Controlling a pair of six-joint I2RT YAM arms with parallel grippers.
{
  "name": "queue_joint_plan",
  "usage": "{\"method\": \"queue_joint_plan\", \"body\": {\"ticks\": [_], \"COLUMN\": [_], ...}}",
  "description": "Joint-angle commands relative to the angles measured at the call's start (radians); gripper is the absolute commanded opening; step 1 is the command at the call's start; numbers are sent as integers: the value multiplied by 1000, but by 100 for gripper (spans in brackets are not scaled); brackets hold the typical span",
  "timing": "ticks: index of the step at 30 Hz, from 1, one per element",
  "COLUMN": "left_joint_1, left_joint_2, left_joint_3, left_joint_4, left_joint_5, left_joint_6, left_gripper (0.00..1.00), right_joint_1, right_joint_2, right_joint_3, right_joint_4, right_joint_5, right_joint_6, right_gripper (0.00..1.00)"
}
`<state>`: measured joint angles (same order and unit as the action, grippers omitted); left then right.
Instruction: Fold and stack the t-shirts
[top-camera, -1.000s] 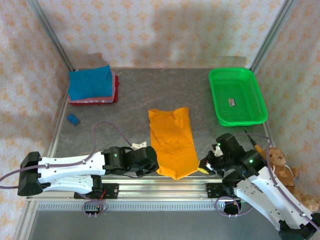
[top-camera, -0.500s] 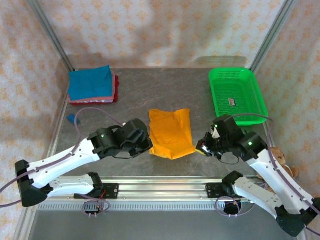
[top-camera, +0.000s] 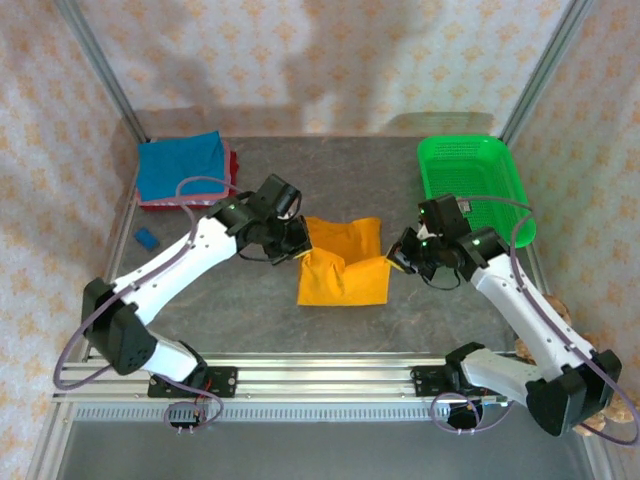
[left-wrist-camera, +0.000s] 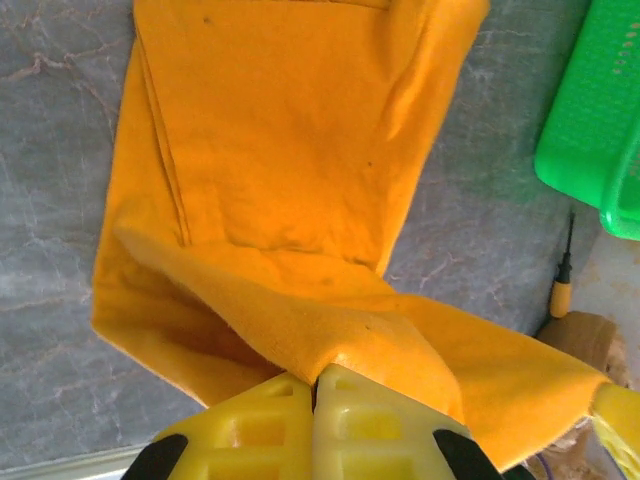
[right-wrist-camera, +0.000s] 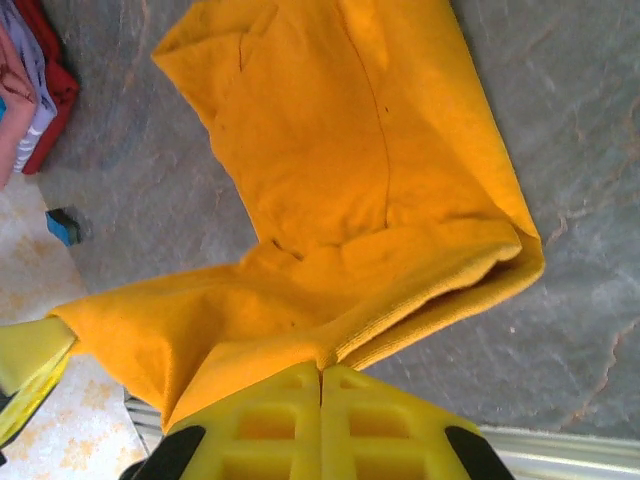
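Note:
The bright orange t-shirt (top-camera: 342, 265) lies mid-table, its near end lifted and doubled over toward the far end. My left gripper (top-camera: 300, 247) is shut on its left corner, the cloth pinched between the yellow fingers (left-wrist-camera: 316, 385). My right gripper (top-camera: 395, 262) is shut on the right corner (right-wrist-camera: 322, 368). The raised edge stretches between both grippers above the flat part of the orange t-shirt (left-wrist-camera: 290, 130). A stack of folded t-shirts (top-camera: 185, 170), blue on top with red and pink edges beneath, sits at the far left corner.
A green mesh basket (top-camera: 475, 190) stands at the far right with a small card inside. A small blue object (top-camera: 146, 238) lies near the left wall. A brown teddy bear (top-camera: 555, 310) sits behind my right arm. A screwdriver (left-wrist-camera: 564, 270) lies by the basket.
Both grippers have carried the shirt's near edge away from the table's front edge toward the far end, folding the orange shirt over itself. Both arms have stretched out over the table.

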<state>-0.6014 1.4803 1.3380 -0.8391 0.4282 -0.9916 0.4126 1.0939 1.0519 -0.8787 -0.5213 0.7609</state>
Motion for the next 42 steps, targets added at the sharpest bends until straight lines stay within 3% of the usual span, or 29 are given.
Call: {"method": "queue_joint_plan", "body": {"ticks": [1, 17, 26, 32, 36, 37, 38, 39, 40, 42], "left_joint_1": [43, 191, 300, 380, 414, 419, 428, 440, 449, 473], "left_joint_2": [47, 219, 420, 621, 766, 789, 803, 815, 821, 828], "left_joint_3": [65, 179, 301, 409, 549, 572, 581, 581, 578, 573], "left_joint_4": [-32, -13, 11, 55, 1, -21, -22, -17, -12, -16], "left_joint_5": [65, 174, 238, 277, 287, 271, 258, 255, 252, 229], "left_joint_6": [106, 192, 264, 293, 324, 334, 338, 336, 332, 334], "left_gripper": [0, 0, 0, 0, 0, 0, 0, 0, 0, 0], "right_joint_1": [-30, -94, -136, -137, -138, -139, -138, -139, -139, -139], "right_joint_2": [46, 324, 604, 893, 1098, 1145, 1204, 1255, 1294, 1325], "right_joint_3": [56, 224, 375, 630, 885, 949, 1029, 1101, 1161, 1222], "right_joint_4": [59, 144, 240, 292, 172, 132, 83, 38, -4, -46], "right_joint_5": [24, 4, 9, -18, -43, -57, -67, -77, -77, -58], "right_joint_6": [-60, -103, -166, -206, -244, -259, -273, -287, -298, -310], "right_gripper": [0, 0, 0, 0, 0, 3, 12, 29, 38, 45]}}
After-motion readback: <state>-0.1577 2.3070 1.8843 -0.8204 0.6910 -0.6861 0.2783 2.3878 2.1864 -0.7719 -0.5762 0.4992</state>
